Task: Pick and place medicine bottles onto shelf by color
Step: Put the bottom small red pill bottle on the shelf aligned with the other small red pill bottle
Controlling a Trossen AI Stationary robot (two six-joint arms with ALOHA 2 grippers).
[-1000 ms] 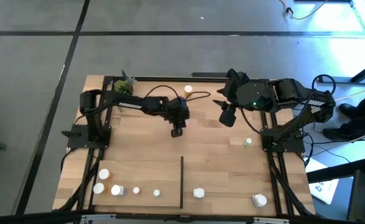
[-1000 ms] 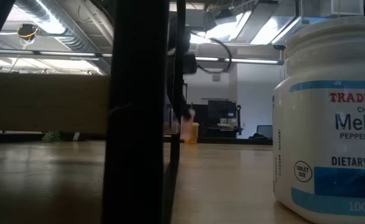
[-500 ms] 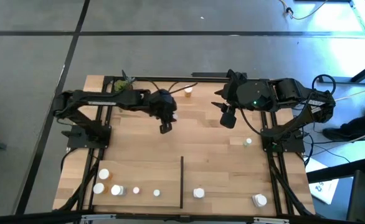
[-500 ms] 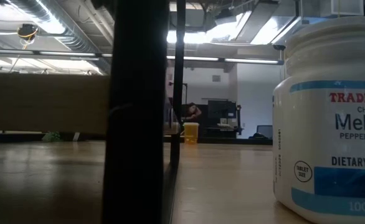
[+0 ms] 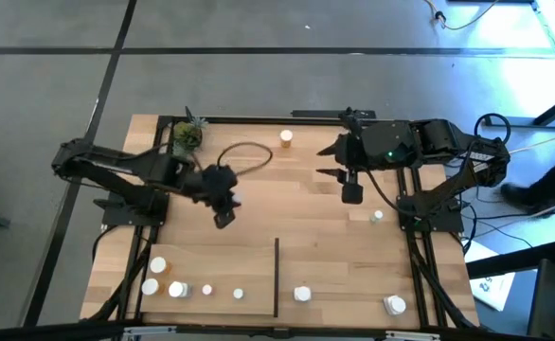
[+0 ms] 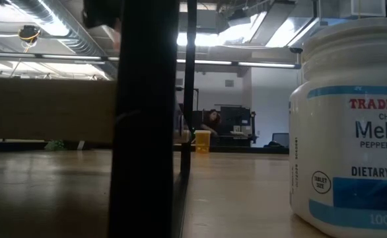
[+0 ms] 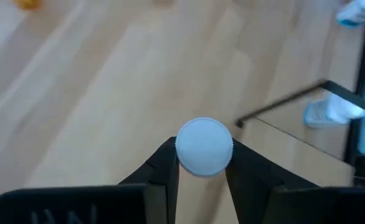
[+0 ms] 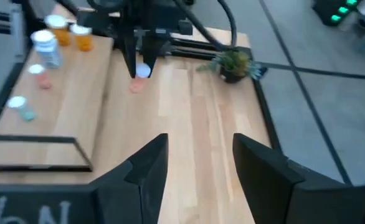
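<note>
Shelf (image 5: 259, 246): plank board with black rails; white and amber bottles stand along its near edge either side of the divider strip (image 5: 277, 275), one amber bottle (image 5: 286, 138) near the middle of the far edge. Left tool (image 7: 201, 165) clamped on a white-capped bottle (image 7: 203, 147), above mid-left boards. Right tool (image 8: 195, 158) open, empty, hanging mid-right.

I see a white-capped bottle (image 7: 203, 147) clamped in the left tool (image 5: 223, 213) above the shelf (image 5: 259, 275). One orange bottle (image 5: 285, 138) stands at the far edge; others line the near edge.
</note>
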